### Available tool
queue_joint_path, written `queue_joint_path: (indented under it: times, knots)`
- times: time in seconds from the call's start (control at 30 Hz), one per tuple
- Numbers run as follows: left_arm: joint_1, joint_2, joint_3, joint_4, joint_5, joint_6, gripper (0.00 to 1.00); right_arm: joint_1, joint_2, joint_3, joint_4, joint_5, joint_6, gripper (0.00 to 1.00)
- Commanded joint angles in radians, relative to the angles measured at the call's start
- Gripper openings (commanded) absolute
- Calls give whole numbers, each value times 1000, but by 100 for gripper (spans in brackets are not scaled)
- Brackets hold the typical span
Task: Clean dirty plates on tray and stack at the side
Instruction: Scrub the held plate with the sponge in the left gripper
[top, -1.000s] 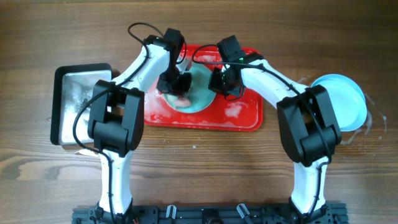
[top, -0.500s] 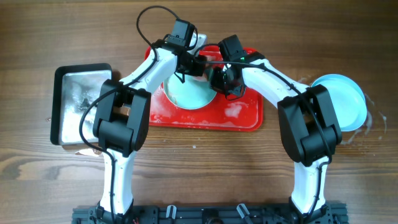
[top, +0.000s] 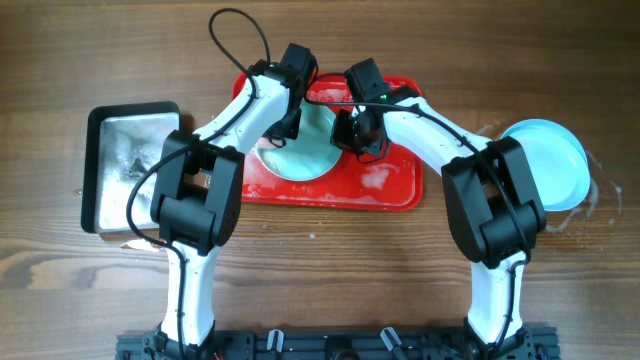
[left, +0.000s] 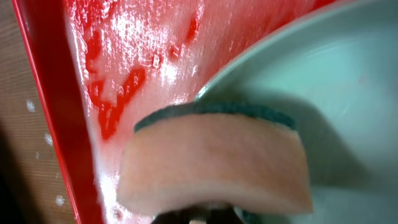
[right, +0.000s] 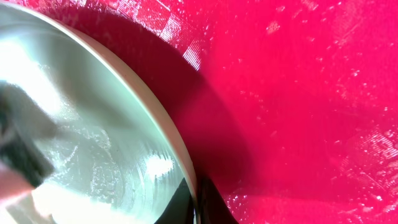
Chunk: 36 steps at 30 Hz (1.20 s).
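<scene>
Overhead: pan (top: 130, 165) sits idle far left. Your left gripper (top: 290, 120) clamped on sponge (left: 214, 165), pressing it onto plate (top: 305, 155) on tray (top: 395, 185) to scrub. Right gripper (top: 360, 140) pinches plate rim, likely steadying it. Other plates (top: 545, 165) stacked off-tray, far right.

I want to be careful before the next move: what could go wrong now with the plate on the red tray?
1. The right pincer seems to pinch only the rim of the soapy plate, so it may slip out under pressure.
2. The sponge in the left pincer sits at the plate's edge. A stroke there may push suds over the low rim of the tray onto the table.
</scene>
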Motion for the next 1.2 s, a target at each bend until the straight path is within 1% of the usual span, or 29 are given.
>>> queue_joint_path:
  times: [0.0,0.1,0.17,0.23,0.33,0.47,0.53,0.57,0.63,0.67,0.73,0.77,0.8,0.87,0.97,1.07,1.17]
  knots:
    - [24,28,-34,-124,200,85,4,-15,34,-13,-12,42,24,4]
    - [23,28,-34,-180,486,218,4,-15,34,-13,-12,42,23,4]
    - [23,28,-34,-192,620,277,4,-15,34,-13,-12,42,23,4]
    - [21,28,-34,-167,727,304,4,-15,34,-13,-12,42,23,4]
    - [16,28,-34,-80,781,302,4,-15,34,-13,-12,42,23,4]
    - [6,28,-34,87,794,300,4,-15,34,-13,-12,42,23,4]
    - [3,28,-34,168,794,280,4,-15,34,-13,-12,42,23,4]
    - [2,28,-34,240,793,260,4,-15,34,-13,-12,42,23,4]
    - [2,28,-34,335,780,235,4,-15,34,-13,-12,42,23,4]
    - [2,28,-34,377,751,214,4,-15,34,-13,-12,42,23,4]
    - [2,28,-34,451,595,134,4,-15,34,-13,-12,43,23,4]
    - [2,28,-34,470,488,90,4,-15,34,-13,-13,43,22,4]
    - [2,28,-34,475,418,65,4,-15,34,-13,-13,43,22,4]
    - [3,28,-34,461,226,4,4,-15,34,-13,-12,43,22,4]
    - [3,28,-34,386,-3,-47,4,-15,34,-13,-12,43,22,4]
    - [3,28,-34,269,-134,-47,4,-15,34,-13,-12,42,23,4]
    - [3,28,-34,150,-148,-47,4,-15,34,-13,-12,42,23,4]
